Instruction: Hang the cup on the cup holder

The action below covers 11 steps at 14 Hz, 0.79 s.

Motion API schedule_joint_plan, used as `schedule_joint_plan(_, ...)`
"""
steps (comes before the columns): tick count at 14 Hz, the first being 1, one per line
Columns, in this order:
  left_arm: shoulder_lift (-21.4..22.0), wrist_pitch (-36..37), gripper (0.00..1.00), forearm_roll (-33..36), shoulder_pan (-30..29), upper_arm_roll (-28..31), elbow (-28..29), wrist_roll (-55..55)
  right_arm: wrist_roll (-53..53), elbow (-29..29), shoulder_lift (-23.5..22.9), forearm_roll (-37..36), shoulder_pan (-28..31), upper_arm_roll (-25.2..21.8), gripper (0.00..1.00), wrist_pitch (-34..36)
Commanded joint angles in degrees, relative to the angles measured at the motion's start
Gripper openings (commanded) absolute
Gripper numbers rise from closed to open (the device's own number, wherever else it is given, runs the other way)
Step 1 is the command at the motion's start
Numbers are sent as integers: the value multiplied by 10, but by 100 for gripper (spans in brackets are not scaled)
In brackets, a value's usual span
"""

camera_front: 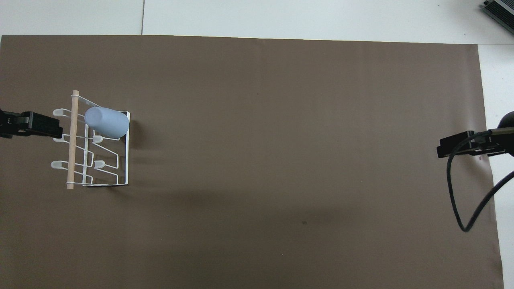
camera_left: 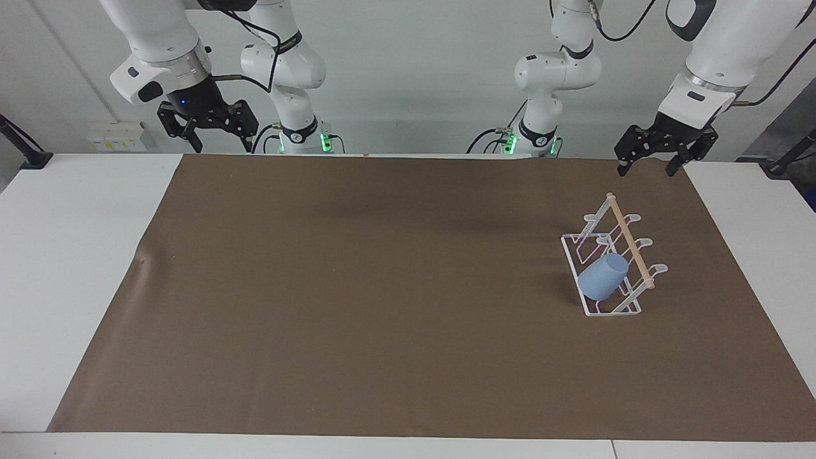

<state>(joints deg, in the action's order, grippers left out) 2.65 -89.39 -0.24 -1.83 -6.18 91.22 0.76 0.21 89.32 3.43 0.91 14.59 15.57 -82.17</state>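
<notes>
The light-blue cup hangs tilted, mouth down, on a slanted prong of the white wire cup holder, at the holder's end farther from the robots. The holder stands on the mat toward the left arm's end of the table, its wooden dowel on top. My left gripper hovers open and empty above the mat's edge, raised well clear of the holder. Over the mat's edge at the right arm's end, my right gripper waits open with nothing in it.
A brown mat covers most of the white table. A black cable loops down from the right arm's wrist above the mat's edge.
</notes>
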Motion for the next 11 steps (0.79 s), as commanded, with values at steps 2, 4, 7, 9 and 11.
schedule_joint_plan(2,14,-5,100,-8,6,7,17,-9,6,15,15,11,7,3,100,3)
schedule_joint_plan(4,14,-4,100,-9,6,7,17,-9,6,15,15,11,8,3,100,3)
schedule_joint_plan(7,14,-3,100,-12,7,7,16,-9,6,15,15,11,8,3,100,3)
schedule_joint_plan(9,14,-3,100,-13,10,7,17,-9,6,15,15,11,8,3,100,2)
schedule_joint_plan(11,14,-3,100,-13,10,7,17,-9,6,15,15,11,8,3,100,3)
